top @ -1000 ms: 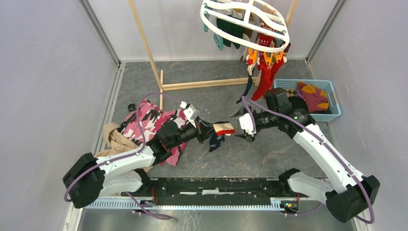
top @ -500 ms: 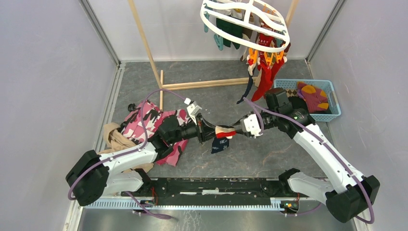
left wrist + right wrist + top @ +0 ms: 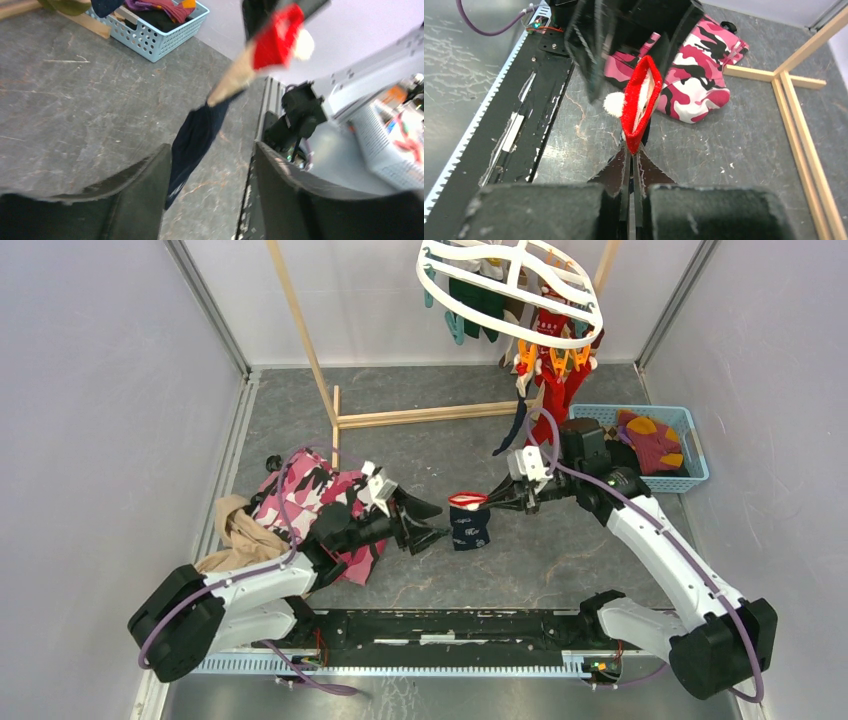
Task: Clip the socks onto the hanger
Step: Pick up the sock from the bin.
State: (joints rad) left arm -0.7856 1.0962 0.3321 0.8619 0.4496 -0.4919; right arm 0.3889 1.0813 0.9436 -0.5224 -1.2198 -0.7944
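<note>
here, your right gripper (image 3: pixel 492 503) pinches the red cuff of a navy sock (image 3: pixel 468 527) so it hangs free over the table (image 3: pixel 560 560), while your left gripper (image 3: pixel 432 522) stands spread just beside it, well short of the hanger (image 3: pixel 480 324) behind.

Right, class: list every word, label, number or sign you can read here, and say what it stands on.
No text here can be read.
White marks on the navy sock: too small and blurred to read.
White pattern on the hanging red sock: too small to tell.
</note>
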